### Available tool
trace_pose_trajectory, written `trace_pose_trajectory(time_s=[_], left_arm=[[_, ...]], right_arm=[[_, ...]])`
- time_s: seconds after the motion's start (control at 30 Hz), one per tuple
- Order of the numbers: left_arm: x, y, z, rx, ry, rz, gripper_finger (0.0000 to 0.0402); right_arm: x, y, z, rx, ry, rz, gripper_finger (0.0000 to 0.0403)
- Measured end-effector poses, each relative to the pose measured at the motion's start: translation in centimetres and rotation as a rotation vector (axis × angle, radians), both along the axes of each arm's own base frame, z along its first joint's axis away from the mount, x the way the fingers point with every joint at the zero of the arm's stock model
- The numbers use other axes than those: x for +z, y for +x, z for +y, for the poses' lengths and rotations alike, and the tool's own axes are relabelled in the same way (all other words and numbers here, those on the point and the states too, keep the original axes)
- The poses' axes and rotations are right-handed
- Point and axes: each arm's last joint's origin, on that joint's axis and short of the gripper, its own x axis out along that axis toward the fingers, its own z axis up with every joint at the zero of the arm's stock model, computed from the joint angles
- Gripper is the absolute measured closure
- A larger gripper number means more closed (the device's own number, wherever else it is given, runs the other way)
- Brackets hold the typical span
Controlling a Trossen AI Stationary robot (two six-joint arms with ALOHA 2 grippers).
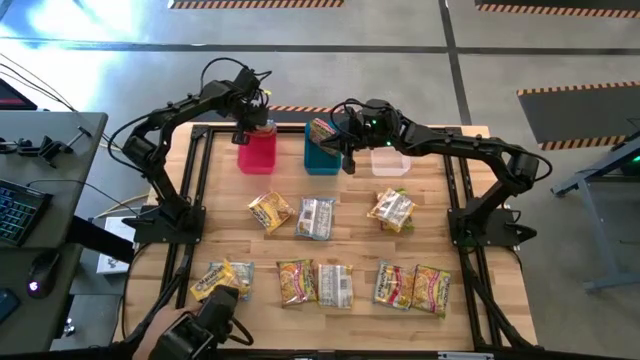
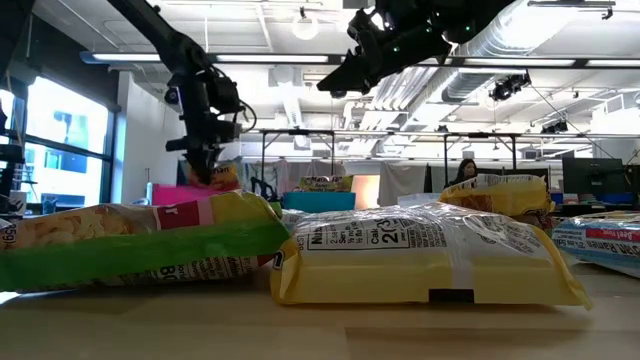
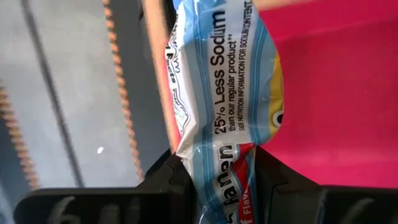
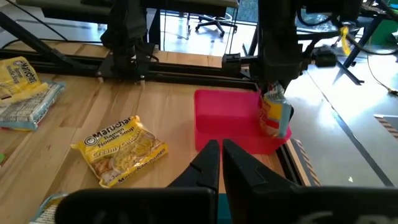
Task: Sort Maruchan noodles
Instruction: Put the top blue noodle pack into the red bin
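Left fingers (image 3: pixel 186 186) around packet (image 3: pixel 224 93).

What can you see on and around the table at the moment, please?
table packets: about eight, yellow, orange-red and silvery, two loose rows on the wooden table
binned packet: one, yellowish, in the blue bin
held packet: one, white-blue with red and yellow, over the pink bin
pink bin, blue bin, clear bin: one each, side by side at the far edge
keyboard: one, dark, on the side desk
left gripper: dark, clamped on the held packet
right gripper: dark, shut, empty, beside the blue bin
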Motion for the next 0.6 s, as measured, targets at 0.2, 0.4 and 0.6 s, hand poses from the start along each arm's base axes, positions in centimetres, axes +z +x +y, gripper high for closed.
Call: trace_pose_trajectory(time_s=[0.2,0.4,0.6], left_arm=[[0.92,-0.18,-0.3,0.019,0.028,-0.012,0.0334],[0.7,-0.13,-0.2,0.024,0.025,-0.006,0.0334],[0.44,0.01,-0.05,0.04,0.008,-0.034,0.0335]], right_arm=[[0.0,0.0,-0.01,0.0,0.0,0.0,0.04],[0.0,0.0,0.0,0.0,0.0,0.0,0.04],[0.0,0.0,0.0,0.0,0.0,0.0,0.04]])
